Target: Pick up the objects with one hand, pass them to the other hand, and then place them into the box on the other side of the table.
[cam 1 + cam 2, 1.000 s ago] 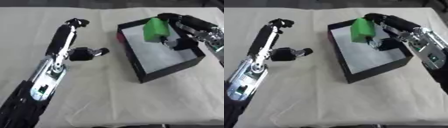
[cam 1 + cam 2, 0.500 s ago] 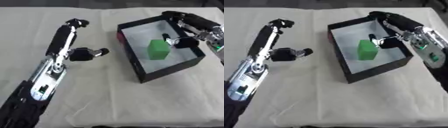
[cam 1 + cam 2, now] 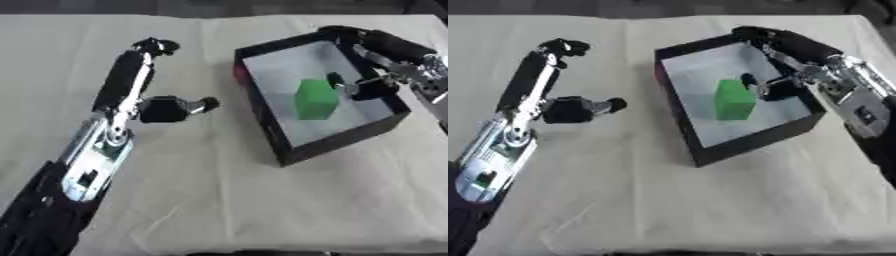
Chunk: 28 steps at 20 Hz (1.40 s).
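Green block [image 3: 733,99]: we find it standing on the black box's [image 3: 325,145] white floor.
Right hand [image 3: 773,75]: above the box, fingers spread, holding nothing.
Left hand [image 3: 149,85]: fingers extended, empty, over the tablecloth [image 3: 219,200].

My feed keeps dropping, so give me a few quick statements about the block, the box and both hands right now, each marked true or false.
1. The green block stands inside the black box. True.
2. The right hand is holding the block up above the box. False: the block sits on the box floor and the hand is beside it, fingers not curled round it.
3. The left hand is over the cloth-covered table, to the left of the box. True.
4. The left hand is carrying a second block. False: nothing shows in it.
5. The box is on the left side of the table. False: it is on the right side, near the right arm.
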Motion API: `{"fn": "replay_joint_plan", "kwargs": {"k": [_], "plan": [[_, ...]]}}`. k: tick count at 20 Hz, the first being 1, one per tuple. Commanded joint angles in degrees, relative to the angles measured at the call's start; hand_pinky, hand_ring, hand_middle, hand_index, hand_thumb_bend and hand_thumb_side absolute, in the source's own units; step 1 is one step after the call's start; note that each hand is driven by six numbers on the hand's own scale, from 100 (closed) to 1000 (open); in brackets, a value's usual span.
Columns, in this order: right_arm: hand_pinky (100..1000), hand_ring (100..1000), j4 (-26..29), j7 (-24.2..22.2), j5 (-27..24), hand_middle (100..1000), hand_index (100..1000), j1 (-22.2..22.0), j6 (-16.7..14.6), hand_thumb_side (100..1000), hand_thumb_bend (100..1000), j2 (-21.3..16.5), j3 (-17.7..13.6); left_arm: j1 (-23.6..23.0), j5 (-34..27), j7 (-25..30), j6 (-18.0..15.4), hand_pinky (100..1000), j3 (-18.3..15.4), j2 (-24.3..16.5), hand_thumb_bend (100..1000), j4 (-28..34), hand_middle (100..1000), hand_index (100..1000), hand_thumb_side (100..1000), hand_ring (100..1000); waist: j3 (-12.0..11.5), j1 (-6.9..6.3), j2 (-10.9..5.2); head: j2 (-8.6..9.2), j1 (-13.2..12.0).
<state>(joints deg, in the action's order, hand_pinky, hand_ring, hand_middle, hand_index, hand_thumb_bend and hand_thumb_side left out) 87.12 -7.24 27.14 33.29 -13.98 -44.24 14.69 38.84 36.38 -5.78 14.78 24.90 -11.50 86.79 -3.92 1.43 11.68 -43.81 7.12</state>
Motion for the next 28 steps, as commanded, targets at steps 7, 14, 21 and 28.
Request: {"fn": "replay_joint_plan", "kwargs": {"k": [7, 14, 21, 28], "plan": [[934, 930, 12.9, 8.0, -36.5, 1000, 968, 0.5, 5.6, 470, 100, -4.8, -5.0, 0.8, -0.8, -0.9, 0.3, 735, -1.7, -1.9, 851, 2.0, 694, 813, 483, 802, -0.1, -0.72, -2.28, -0.31, -2.0], [954, 976, 18.1, 5.5, -51.2, 1000, 1000, -3.0, 5.7, 470, 100, -6.8, -8.7, 0.2, -2.4, -1.5, 1.2, 736, -3.3, -5.1, 845, 4.6, 694, 814, 490, 802, -0.3, -0.79, -2.29, -0.31, -5.9], [991, 1000, 17.0, -1.1, -58.3, 1000, 1000, -5.5, 6.8, 470, 100, -7.3, -11.8, -0.9, -4.1, -1.7, 1.9, 738, -4.9, -8.7, 832, 7.5, 692, 812, 502, 801, -0.6, -1.0, -1.64, -0.31, -8.5], [967, 1000, 17.0, 1.1, -61.7, 1000, 1000, -7.4, 7.3, 470, 100, -7.9, -14.7, -1.6, -7.7, -2.2, 3.0, 733, -7.9, -13.9, 822, 11.3, 679, 815, 520, 781, -1.1, -1.66, -1.0, -0.31, -9.0]]}}
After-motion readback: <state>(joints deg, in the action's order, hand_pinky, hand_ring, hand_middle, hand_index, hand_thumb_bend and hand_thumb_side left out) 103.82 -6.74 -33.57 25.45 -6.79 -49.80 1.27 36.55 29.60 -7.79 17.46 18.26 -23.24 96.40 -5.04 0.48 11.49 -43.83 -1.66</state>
